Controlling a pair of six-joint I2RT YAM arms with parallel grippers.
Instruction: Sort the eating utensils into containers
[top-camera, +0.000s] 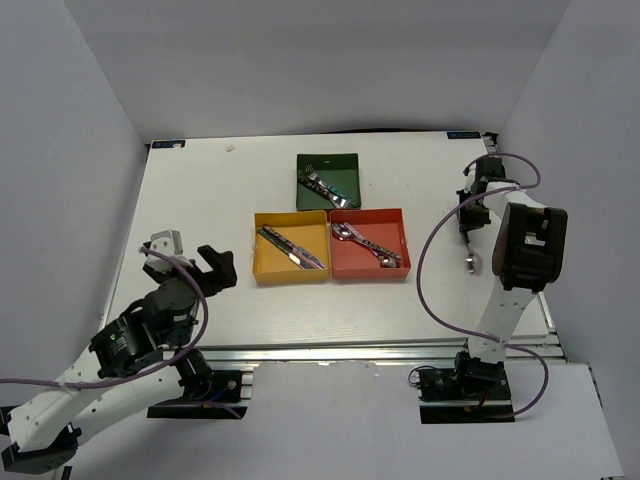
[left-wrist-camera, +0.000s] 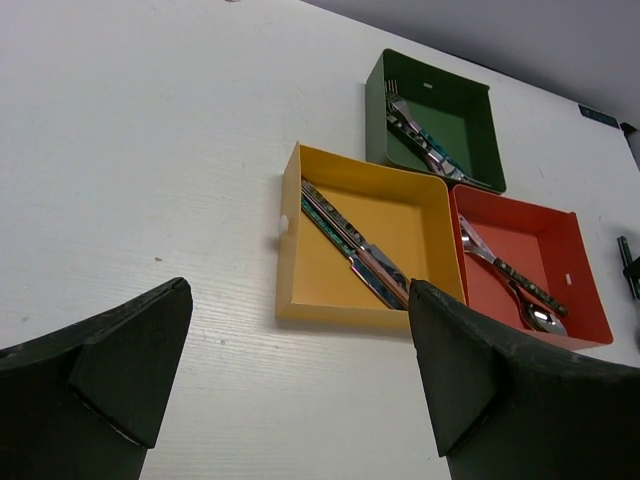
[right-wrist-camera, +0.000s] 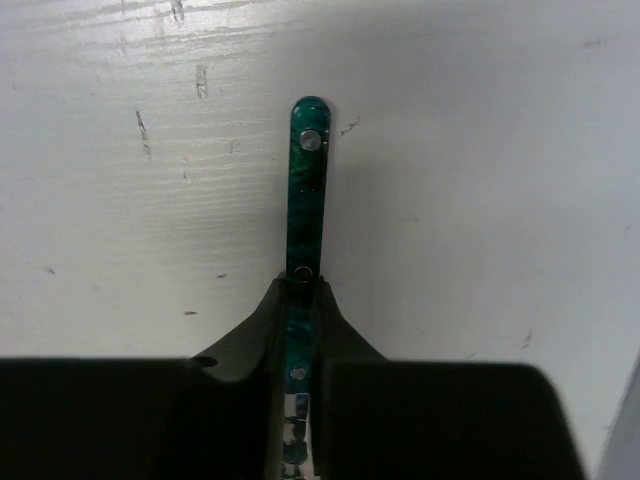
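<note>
well to the right of the red tray (top-camera: 350, 263), close to the table (top-camera: 220, 190): teal-handled spoon (right-wrist-camera: 307, 190), handle nipped between the narrow jaws of the right gripper (right-wrist-camera: 303, 288). looks a thin pinch on a smooth handle, with the bowl end behind the fingers; may swivel or slip out on the way over. could also clip the red tray's wall, or land propped across the spoons (top-camera: 365, 243) already in it. far left of the red tray: left gripper (top-camera: 190, 252), jaws wide, holding nothing.

Bright, even, diffuse light; soft shadows; near foreground slightly blurred.
</note>
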